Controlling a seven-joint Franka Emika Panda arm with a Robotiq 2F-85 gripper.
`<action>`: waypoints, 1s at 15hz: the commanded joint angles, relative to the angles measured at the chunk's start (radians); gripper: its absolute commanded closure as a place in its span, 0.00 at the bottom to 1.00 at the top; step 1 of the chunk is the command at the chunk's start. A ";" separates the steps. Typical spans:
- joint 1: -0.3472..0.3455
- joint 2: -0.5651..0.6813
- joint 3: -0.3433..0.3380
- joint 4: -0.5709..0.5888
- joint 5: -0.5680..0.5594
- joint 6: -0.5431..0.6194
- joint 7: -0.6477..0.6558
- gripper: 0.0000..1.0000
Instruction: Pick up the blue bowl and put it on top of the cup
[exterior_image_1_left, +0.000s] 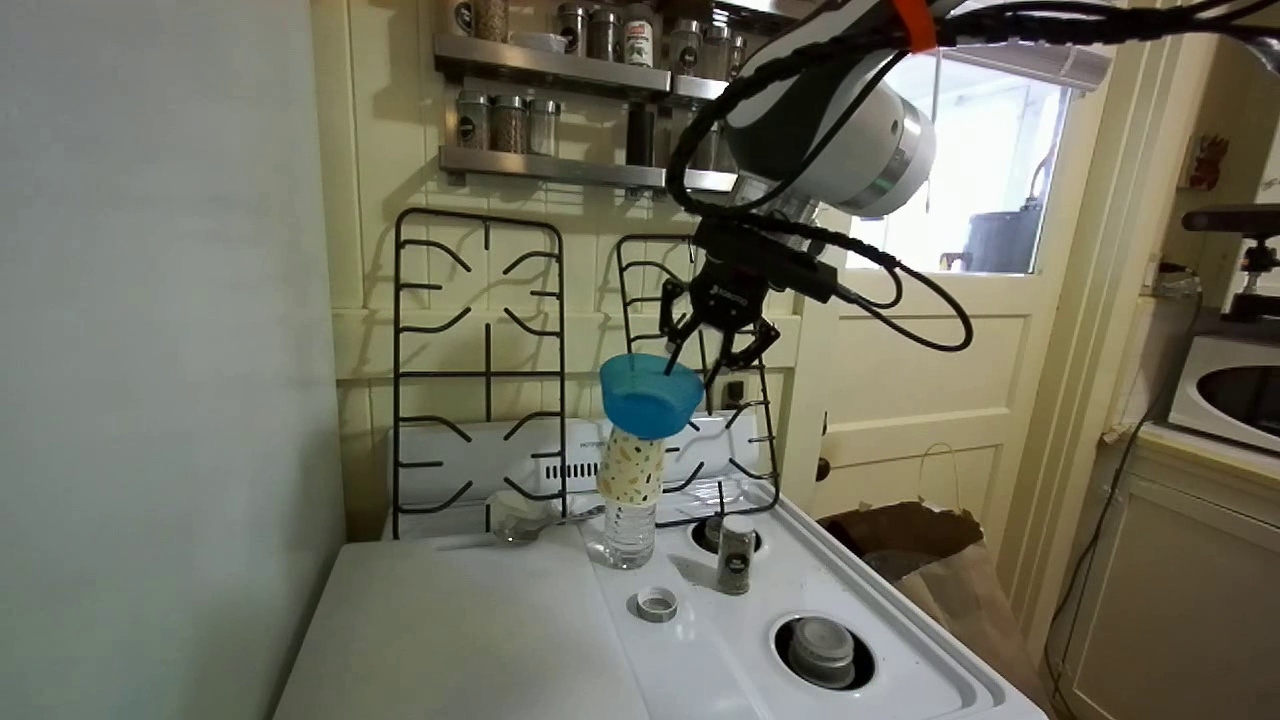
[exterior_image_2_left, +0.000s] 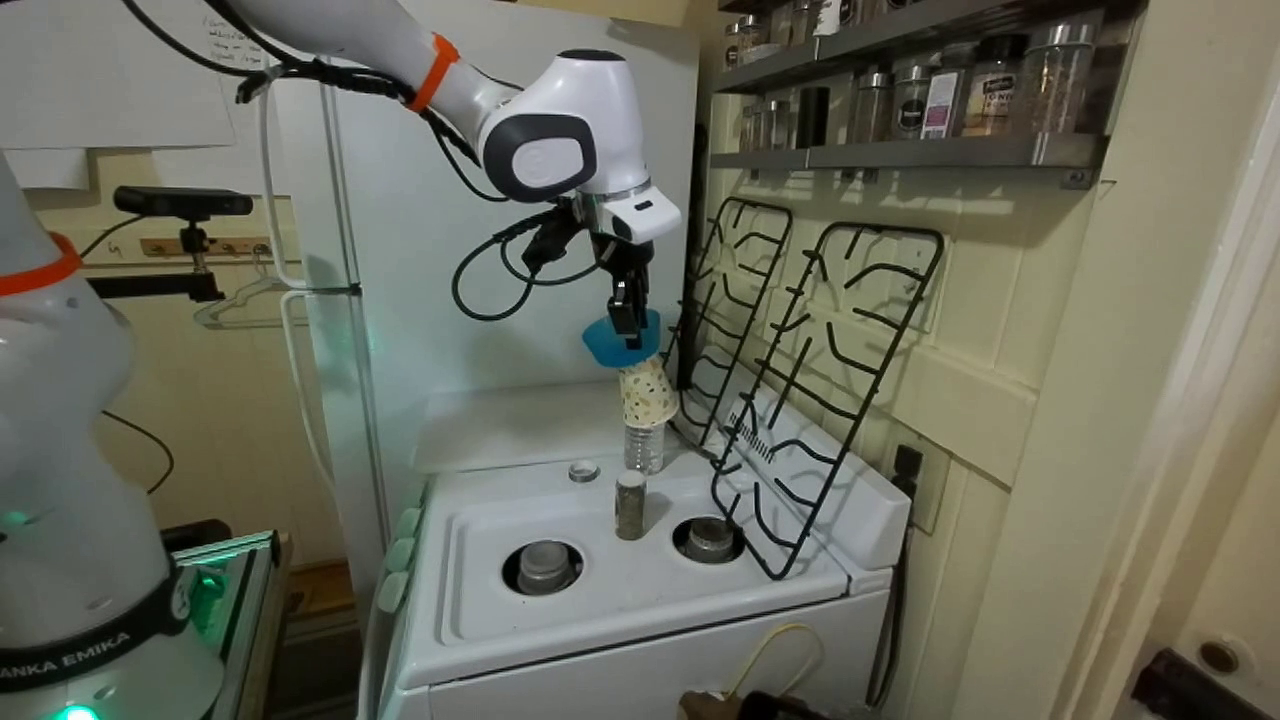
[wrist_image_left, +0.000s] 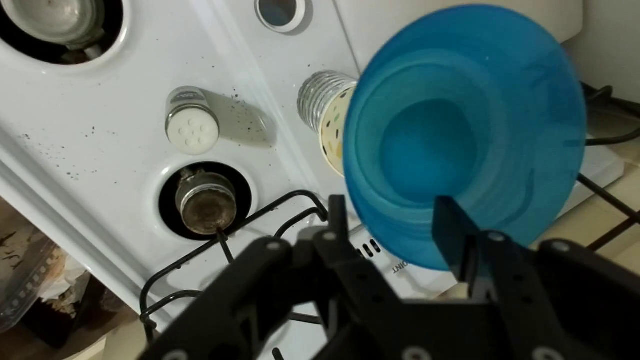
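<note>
The placing was judged nearly done, with most of the danger left in the withdrawal. The end effector (wrist_image_left: 390, 200) was spread, its fingers (wrist_image_left: 454, 235) set either side of the rim of the blue bowl (exterior_image_1_left: 650, 410), so the wall could be caught and dragged by a slanting lift. Whether it was touched by either finger could not be told. The bowl was tilted, apparently perched on the cup (exterior_image_1_left: 631, 468), near the back edge of the tabletop (exterior_image_2_left: 630, 585) and between its side edges. Because the cup was upturned over a clear bottle (exterior_image_1_left: 629, 540) and appeared to lean, the whole stack could be toppled by a slight nudge, perhaps onto the spice jar (exterior_image_2_left: 630, 505) placed nearer the door-side edge.

No contents were seen in the bowl. The bottle's upper part was hidden by the cup, its filling indistinct. Something dull and grainy seemed to be held in the jar.
</note>
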 joint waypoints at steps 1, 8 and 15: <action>0.007 0.009 -0.003 0.010 -0.010 -0.004 0.030 0.18; 0.004 0.011 -0.004 0.009 -0.019 0.003 0.046 0.74; 0.004 0.017 -0.007 0.010 -0.017 0.006 0.066 1.00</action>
